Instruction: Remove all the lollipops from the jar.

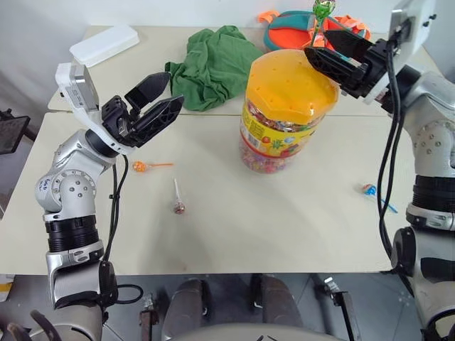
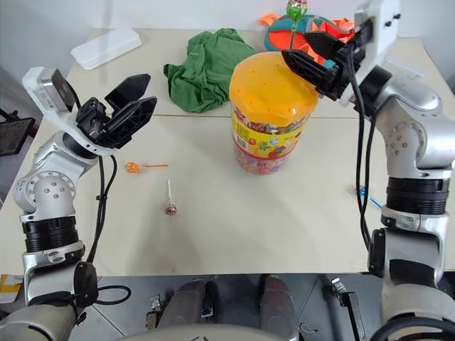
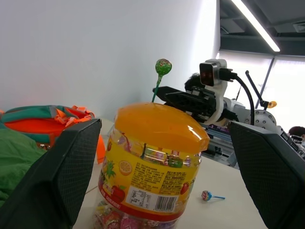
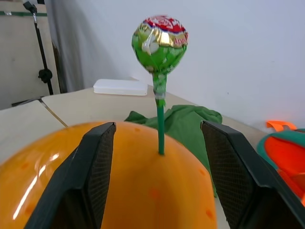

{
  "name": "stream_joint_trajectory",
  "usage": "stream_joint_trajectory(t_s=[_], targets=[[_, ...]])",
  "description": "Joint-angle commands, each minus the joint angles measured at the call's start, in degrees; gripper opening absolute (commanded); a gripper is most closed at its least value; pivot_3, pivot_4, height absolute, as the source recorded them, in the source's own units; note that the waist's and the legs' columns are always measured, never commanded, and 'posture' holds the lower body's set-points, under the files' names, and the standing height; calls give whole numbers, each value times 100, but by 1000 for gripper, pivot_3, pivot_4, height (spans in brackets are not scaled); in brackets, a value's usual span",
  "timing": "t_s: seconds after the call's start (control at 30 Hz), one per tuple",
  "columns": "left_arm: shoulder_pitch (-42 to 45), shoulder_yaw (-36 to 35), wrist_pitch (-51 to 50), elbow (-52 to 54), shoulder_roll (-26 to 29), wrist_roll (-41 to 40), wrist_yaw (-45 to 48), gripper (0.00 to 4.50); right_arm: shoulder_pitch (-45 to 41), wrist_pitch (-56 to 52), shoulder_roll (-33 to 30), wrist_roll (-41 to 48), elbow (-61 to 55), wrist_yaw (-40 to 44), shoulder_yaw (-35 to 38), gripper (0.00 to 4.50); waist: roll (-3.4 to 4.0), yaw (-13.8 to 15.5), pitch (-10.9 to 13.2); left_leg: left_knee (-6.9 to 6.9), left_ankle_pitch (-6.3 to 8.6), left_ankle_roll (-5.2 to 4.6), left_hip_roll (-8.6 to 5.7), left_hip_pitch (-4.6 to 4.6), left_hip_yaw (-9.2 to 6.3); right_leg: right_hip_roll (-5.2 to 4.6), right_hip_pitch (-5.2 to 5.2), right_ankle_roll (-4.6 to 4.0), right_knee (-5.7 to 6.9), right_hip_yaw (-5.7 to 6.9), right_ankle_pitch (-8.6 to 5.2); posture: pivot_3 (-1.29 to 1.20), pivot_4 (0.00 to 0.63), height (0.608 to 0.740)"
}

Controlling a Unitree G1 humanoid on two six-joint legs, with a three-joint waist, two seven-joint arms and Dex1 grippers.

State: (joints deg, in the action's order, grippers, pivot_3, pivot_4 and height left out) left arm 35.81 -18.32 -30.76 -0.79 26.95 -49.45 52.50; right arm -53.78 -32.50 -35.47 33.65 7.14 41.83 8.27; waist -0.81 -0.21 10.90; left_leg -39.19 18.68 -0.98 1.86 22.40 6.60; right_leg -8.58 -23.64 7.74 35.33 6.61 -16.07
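Note:
The jar (image 1: 284, 114), a clear tub with an orange dome lid, stands mid-table. One green-wrapped lollipop (image 4: 159, 43) rises upright from a hole in the lid on a green stick. My right gripper (image 1: 318, 42) is open over the lid's far right side, its fingers either side of the stick without touching it. My left gripper (image 1: 172, 87) hangs open and empty to the left of the jar, pointing toward it. Three lollipops lie on the table: an orange one (image 1: 139, 167), one on a white stick (image 1: 178, 207), and a blue one (image 1: 368, 190) to the right.
A crumpled green cloth (image 1: 213, 64) lies behind the jar to the left. A teal-and-orange bag (image 1: 291, 28) sits at the back right, close behind my right gripper. A white box (image 1: 104, 45) rests at the back left corner.

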Motion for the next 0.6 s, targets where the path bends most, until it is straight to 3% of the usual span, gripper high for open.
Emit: stream_joint_trajectory(t_s=[0.03,0.3,0.5,0.6], targets=[[69,-30,36,269,-30,-153,-14,4500,-343,-17,58,-76,69,-66,34,2579,0,1,0,0,0,0,0,0,0,0,0,0,1,-1,0,0,150,740],[54,-38,61,316,-82,-172,-25,4500,-474,112,141,-78,224,211,76,23,0,-3,0,0,0,0,0,0,1,0,0,0,0,-1,0,0,150,740],[38,114,308,356,-45,3,345,4500,-667,486,173,607,525,315,1134,23,0,9,0,4,0,0,0,1,3,0,-3,0,-1,-1,0,0,150,740],[-4,457,660,322,133,470,749,4500,-605,469,-367,445,827,523,1292,23,0,42,0,3,0,0,-4,3,2,-1,-2,0,-3,0,0,0,150,740]])
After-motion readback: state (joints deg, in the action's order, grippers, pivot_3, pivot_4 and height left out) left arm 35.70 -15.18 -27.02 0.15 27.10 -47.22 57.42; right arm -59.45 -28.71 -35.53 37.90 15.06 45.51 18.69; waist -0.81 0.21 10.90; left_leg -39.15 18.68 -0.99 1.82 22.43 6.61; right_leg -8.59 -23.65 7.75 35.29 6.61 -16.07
